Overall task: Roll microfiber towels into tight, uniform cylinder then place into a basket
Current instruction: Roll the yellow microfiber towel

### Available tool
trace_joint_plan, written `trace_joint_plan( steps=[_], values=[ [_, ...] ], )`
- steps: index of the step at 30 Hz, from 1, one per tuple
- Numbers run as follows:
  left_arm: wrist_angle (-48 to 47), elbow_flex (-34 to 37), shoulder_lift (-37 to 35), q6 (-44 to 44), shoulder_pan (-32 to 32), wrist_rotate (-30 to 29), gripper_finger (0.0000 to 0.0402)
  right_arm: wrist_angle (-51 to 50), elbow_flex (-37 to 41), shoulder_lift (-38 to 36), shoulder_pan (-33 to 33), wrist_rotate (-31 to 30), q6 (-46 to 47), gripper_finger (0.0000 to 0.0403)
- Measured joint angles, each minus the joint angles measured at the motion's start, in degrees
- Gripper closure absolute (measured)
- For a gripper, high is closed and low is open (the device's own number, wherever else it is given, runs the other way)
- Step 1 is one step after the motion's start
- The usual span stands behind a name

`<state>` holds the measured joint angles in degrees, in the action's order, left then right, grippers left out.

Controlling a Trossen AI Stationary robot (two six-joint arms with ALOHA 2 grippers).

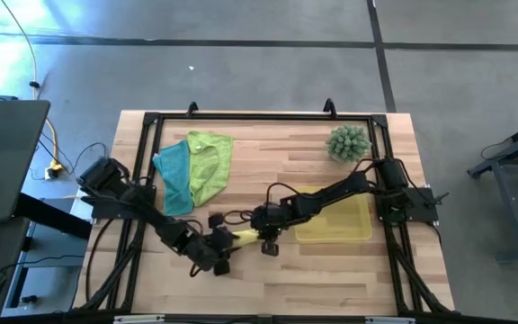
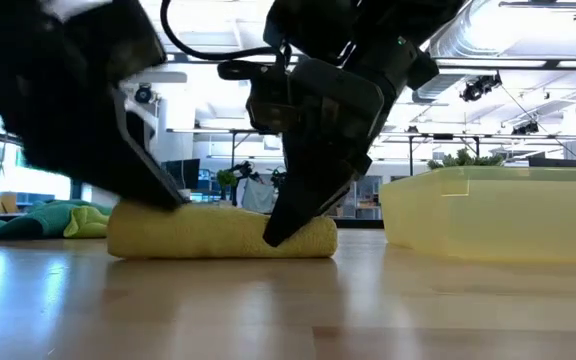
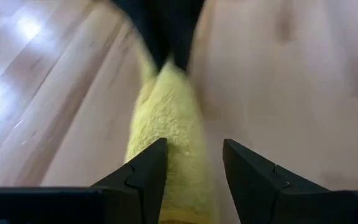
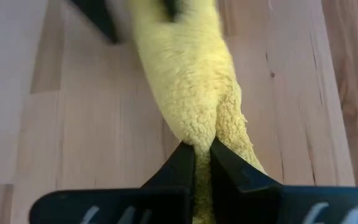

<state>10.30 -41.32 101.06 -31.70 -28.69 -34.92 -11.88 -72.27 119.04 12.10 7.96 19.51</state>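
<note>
Rolled yellow microfiber towel [image 2: 218, 232]: lies flat on the pale wooden table [image 1: 268, 279] near the front edge, as a low cylinder; long axis runs left-right across the table, one end toward each arm.
Right gripper [image 4: 202, 149]: clamped tight on the towel's right end, fingers pinching the fluffy pile between them.
Left gripper [image 3: 193, 163]: at the towel's left end, fingers partly open, straddling the roll.
Shallow translucent yellow plastic basket [image 1: 356, 229]: just right of the roll, apart from it.
Teal blue towel [image 1: 174, 176] and lime green towel [image 1: 209, 164]: crumpled, touching, at back left.
Spiky green ball plant [image 1: 348, 144]: back right corner.
</note>
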Motion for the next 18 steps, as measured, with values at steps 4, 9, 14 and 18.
trace_joint_plan(
  steps=[4,9,14,18],
  values=[
    [-0.29,-0.02,2.63,-0.11,1.46,2.53,0.0254,0.04,0.00,0.02,0.00,-0.11,-0.17,0.0393],
    [0.29,-0.24,5.01,-2.69,1.54,3.10,0.0254,-0.07,0.02,-0.71,0.07,0.94,-7.77,0.0355],
    [0.66,-0.23,5.34,-4.76,1.45,2.78,0.0254,-1.99,0.43,-4.76,0.38,1.77,-14.42,0.0283],
    [1.61,-0.10,5.40,-4.13,1.45,2.78,0.0254,-0.61,0.33,-8.08,1.39,-0.11,-21.07,0.0249]
  ],
)
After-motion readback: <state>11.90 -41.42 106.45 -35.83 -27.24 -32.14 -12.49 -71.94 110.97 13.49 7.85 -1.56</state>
